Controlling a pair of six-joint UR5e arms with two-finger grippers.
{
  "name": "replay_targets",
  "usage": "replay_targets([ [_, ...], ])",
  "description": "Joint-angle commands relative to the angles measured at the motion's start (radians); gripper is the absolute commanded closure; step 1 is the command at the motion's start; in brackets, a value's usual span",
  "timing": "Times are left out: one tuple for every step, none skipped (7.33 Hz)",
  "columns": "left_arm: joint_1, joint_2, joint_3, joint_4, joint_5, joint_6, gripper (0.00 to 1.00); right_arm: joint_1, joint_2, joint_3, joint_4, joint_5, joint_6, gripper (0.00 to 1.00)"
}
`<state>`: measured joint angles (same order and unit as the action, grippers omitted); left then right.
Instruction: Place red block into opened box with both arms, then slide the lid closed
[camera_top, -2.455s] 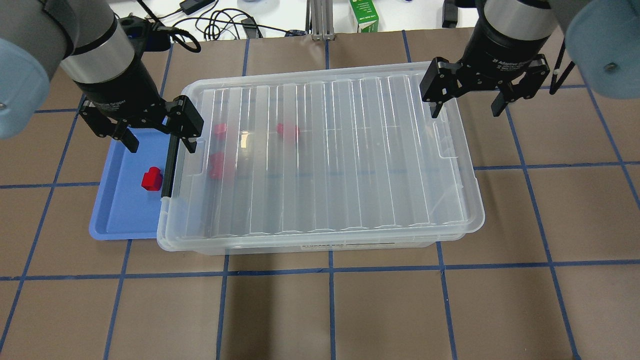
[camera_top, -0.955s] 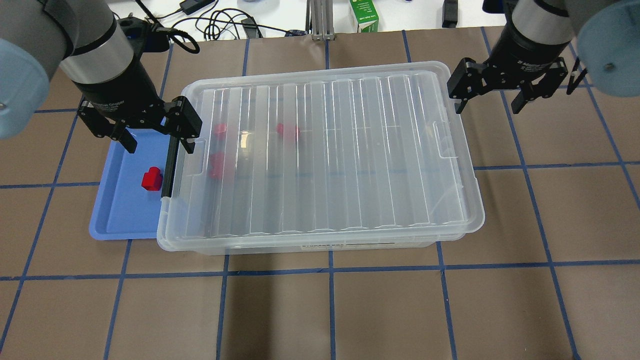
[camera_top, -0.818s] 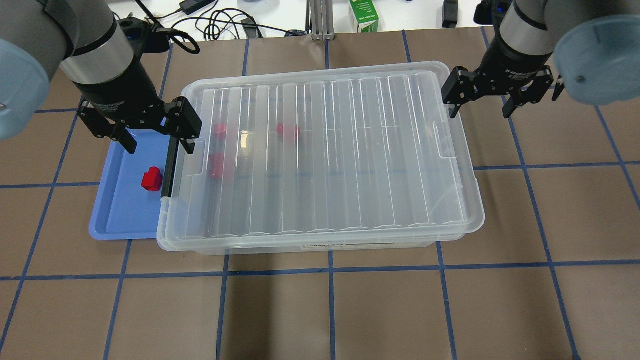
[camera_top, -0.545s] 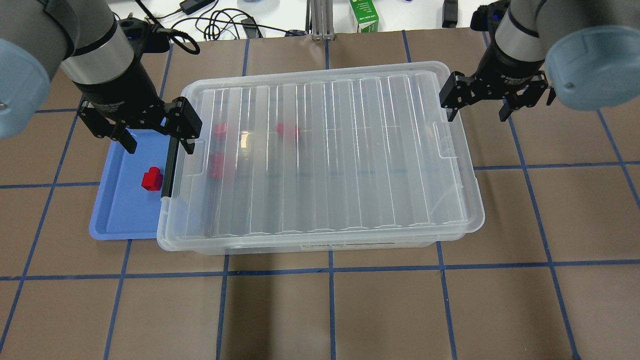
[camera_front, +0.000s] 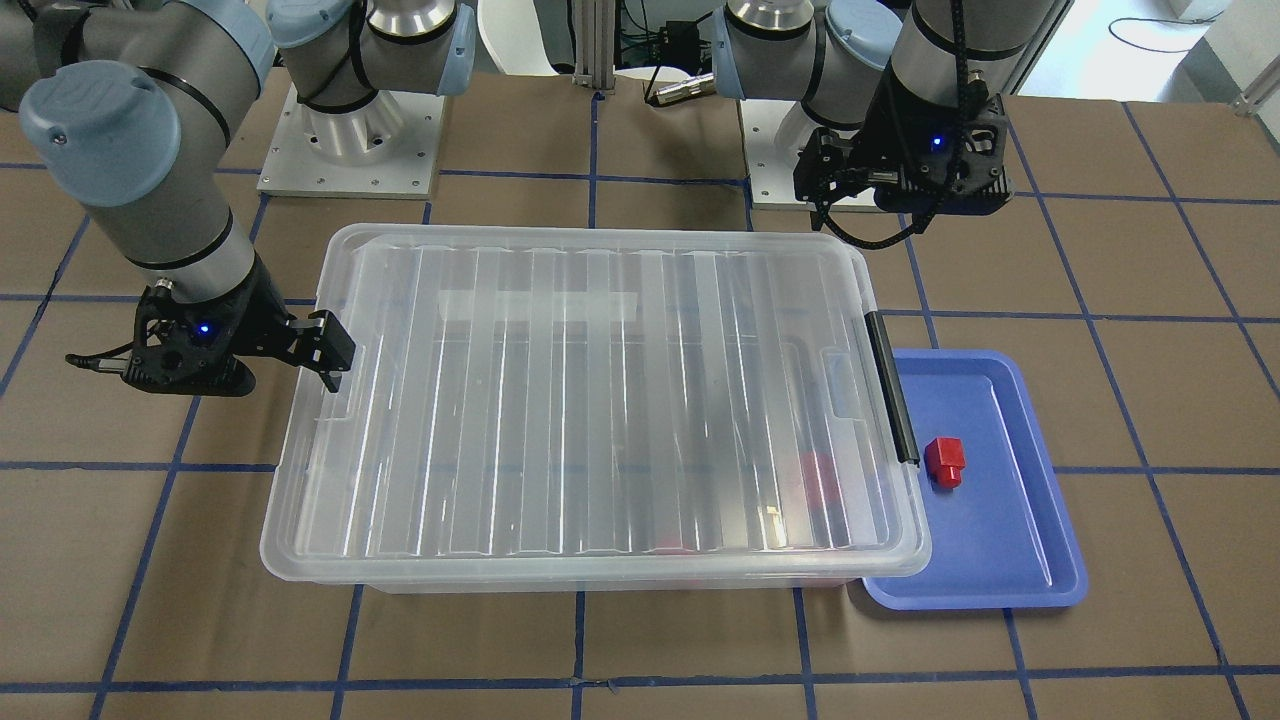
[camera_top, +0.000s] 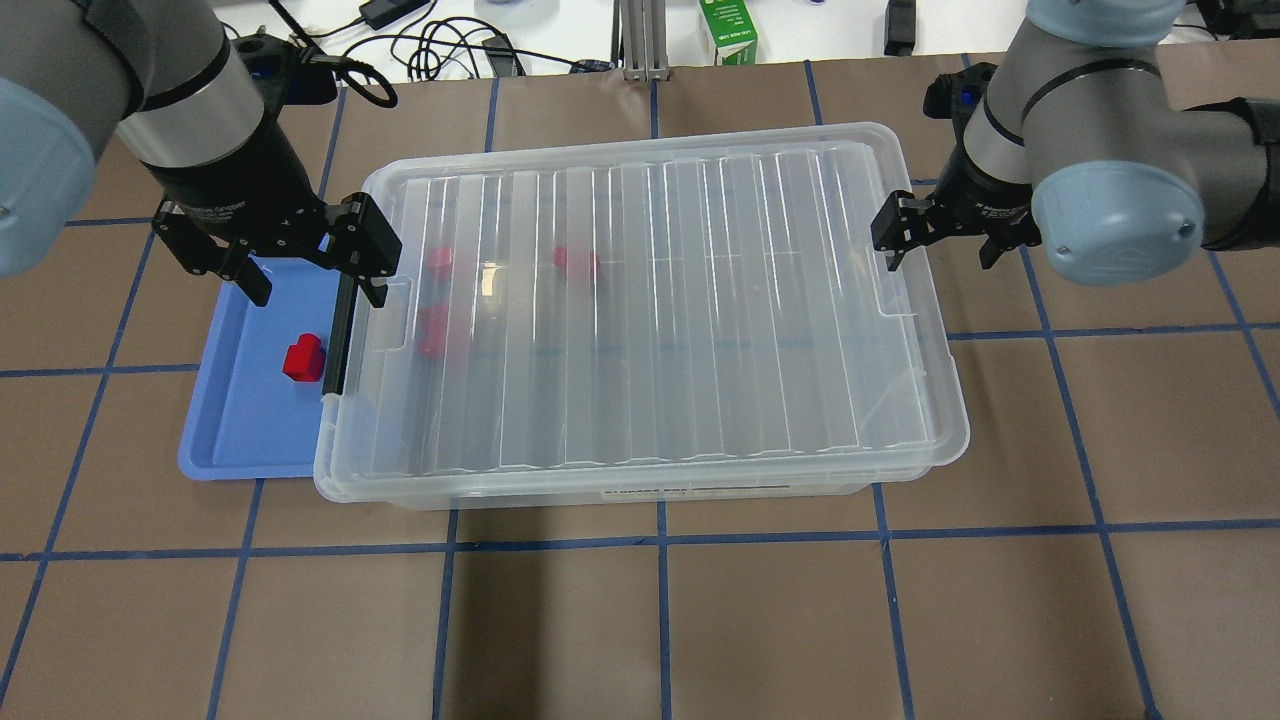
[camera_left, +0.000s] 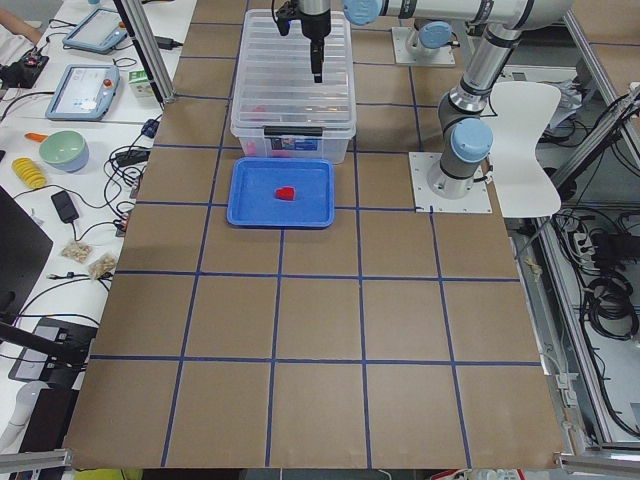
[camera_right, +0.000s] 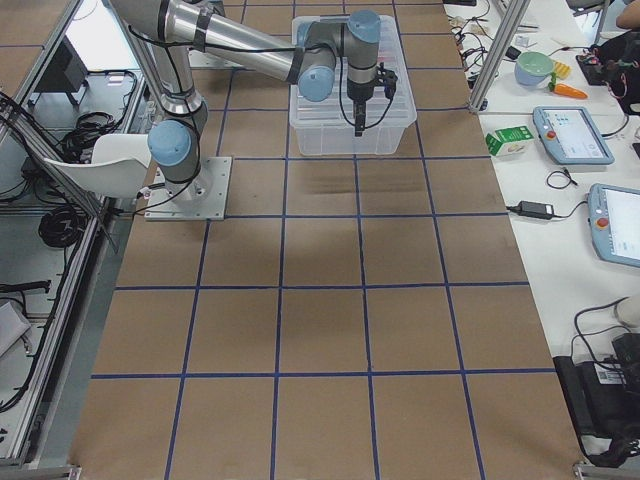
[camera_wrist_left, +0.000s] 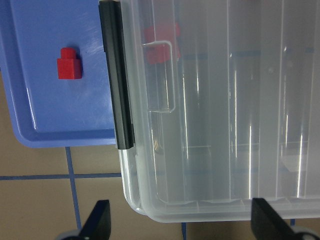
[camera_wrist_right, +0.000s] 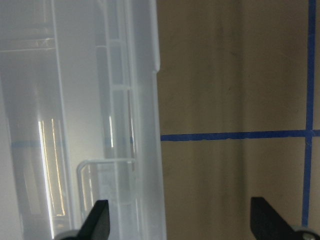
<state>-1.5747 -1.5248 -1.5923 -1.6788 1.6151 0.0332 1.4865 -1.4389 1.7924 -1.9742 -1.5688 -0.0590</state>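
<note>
The red block (camera_top: 303, 358) (camera_front: 943, 462) (camera_wrist_left: 69, 63) lies on a shallow blue tray (camera_top: 240, 440) left of the box (camera_top: 640, 492). The ribbed clear lid (camera_top: 650, 310) (camera_front: 600, 400) covers the box from end to end. My left gripper (camera_top: 318, 290) (camera_wrist_left: 182, 222) hangs open over the box's left end, straddling the black clip handle (camera_top: 340, 335) (camera_wrist_left: 116, 75). My right gripper (camera_top: 940, 240) (camera_wrist_right: 181, 222) is open at the lid's right end, one finger (camera_front: 335, 350) over the lid's rim and the other over the table.
Three red pieces (camera_top: 575, 262) (camera_top: 440, 260) (camera_top: 435, 330) show blurred through the lid inside the box. A green carton (camera_top: 727, 30) and cables (camera_top: 440, 45) lie beyond the table's far edge. Brown mat with a blue tape grid spreads in front of the box.
My right gripper has swung out, then come down and in to the lid's right end, its wrist turning. The left gripper, lid and red block have stayed put.
</note>
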Motion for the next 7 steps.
replay_targets([
  [0.025,0.000,0.000,0.001,0.002,0.007,0.00,-0.018,0.015,0.001,-0.031,0.000,-0.018,0.00],
  [0.060,-0.003,0.000,0.002,0.000,0.016,0.00,-0.046,0.015,0.001,-0.026,0.000,-0.025,0.00],
  [0.099,-0.006,0.000,0.029,0.000,0.075,0.00,-0.070,0.015,0.001,-0.025,0.000,-0.056,0.00],
  [0.131,-0.015,-0.002,0.056,0.005,0.182,0.00,-0.093,0.015,0.001,-0.025,0.000,-0.089,0.00],
  [0.177,-0.018,-0.002,0.057,0.002,0.216,0.00,-0.112,0.015,-0.001,-0.023,0.000,-0.103,0.00],
  [0.247,-0.021,-0.002,0.059,-0.006,0.273,0.00,-0.130,0.015,-0.001,-0.025,-0.002,-0.139,0.00],
  [0.313,-0.032,-0.008,0.076,-0.009,0.374,0.00,-0.162,0.015,-0.002,-0.022,0.000,-0.159,0.00],
])
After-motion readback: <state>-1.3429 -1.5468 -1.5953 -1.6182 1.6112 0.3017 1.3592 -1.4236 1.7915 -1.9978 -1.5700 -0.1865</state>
